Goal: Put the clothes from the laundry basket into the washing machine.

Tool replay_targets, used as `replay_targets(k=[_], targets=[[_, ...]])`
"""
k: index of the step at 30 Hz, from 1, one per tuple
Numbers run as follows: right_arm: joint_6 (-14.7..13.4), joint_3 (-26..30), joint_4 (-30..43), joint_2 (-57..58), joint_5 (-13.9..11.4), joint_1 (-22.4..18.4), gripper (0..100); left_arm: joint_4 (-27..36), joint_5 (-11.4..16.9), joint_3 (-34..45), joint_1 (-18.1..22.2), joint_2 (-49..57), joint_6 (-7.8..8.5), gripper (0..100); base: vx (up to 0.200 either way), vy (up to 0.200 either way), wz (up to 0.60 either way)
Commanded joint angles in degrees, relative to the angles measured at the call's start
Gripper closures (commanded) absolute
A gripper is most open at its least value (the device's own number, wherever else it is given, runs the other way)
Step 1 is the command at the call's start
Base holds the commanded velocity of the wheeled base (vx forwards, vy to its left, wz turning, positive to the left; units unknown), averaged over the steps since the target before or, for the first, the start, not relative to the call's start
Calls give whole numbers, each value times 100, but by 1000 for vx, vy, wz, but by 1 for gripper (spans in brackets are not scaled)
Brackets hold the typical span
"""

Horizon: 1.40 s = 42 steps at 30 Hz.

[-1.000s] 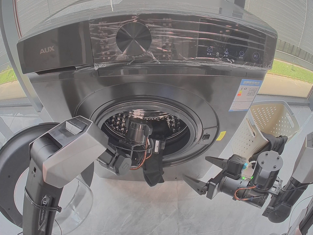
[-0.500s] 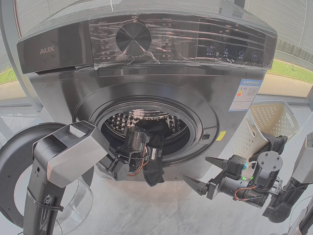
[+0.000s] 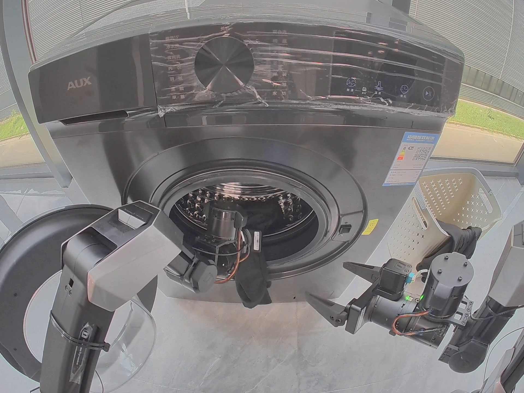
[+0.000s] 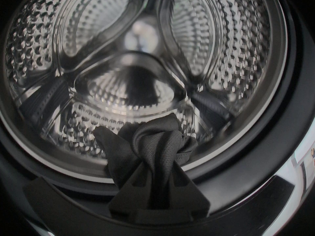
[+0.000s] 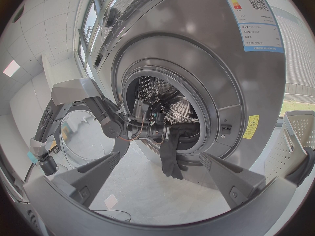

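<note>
Shifted slightly leftward at the mouth of the washing machine (image 3: 327, 154), a dark garment (image 3: 252, 282) is clamped in the left gripper (image 4: 159, 181), while the right gripper (image 3: 327, 280) is held splayed wide, empty.

Glossy grey floor (image 3: 245, 350), slatted blinds (image 3: 475, 23) behind, sunlit green grass (image 3: 486, 117) outdoors.

We see the washing machine (image 3: 327, 154) glossy grey, wrinkled clear film (image 3: 284, 55) across its top, drum (image 4: 137, 49) shiny dimpled steel, garment (image 4: 154, 141) matt black knit; at four o'clock, laundry basket (image 3: 458, 192) of perforated cream plastic.
</note>
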<state>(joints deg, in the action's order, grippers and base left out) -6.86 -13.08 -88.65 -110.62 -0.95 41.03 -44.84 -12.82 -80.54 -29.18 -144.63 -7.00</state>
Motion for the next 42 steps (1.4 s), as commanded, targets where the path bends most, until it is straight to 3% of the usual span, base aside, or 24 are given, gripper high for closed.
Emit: replay_targets(k=[1,5,11,12,16,25,42], targets=[[1,-2,-3,-4,-2,1,0,-359,-133,-787,36,-171,-214,100,0,0,0],[-8,-2,-3,-4,-2,1,0,-561,-291,-1218,141,-329,-223,100,0,0,0],[-8,7,-3,-4,-2,1,0,-649,-291,-1262,159,-338,-223,100,0,0,0],[-8,7,-3,-4,-2,1,0,-693,-291,-1262,159,-338,-223,0,0,0,0],[-8,7,-3,-4,-2,1,0,-675,-291,-1113,141,-294,-249,0,0,0,0],[-8,16,-3,-4,-2,1,0,-227,-194,452,-246,163,-179,0,0,0,0],[-8,7,-3,-4,-2,1,0,-201,-194,505,-228,-215,-162,0,0,0,0]])
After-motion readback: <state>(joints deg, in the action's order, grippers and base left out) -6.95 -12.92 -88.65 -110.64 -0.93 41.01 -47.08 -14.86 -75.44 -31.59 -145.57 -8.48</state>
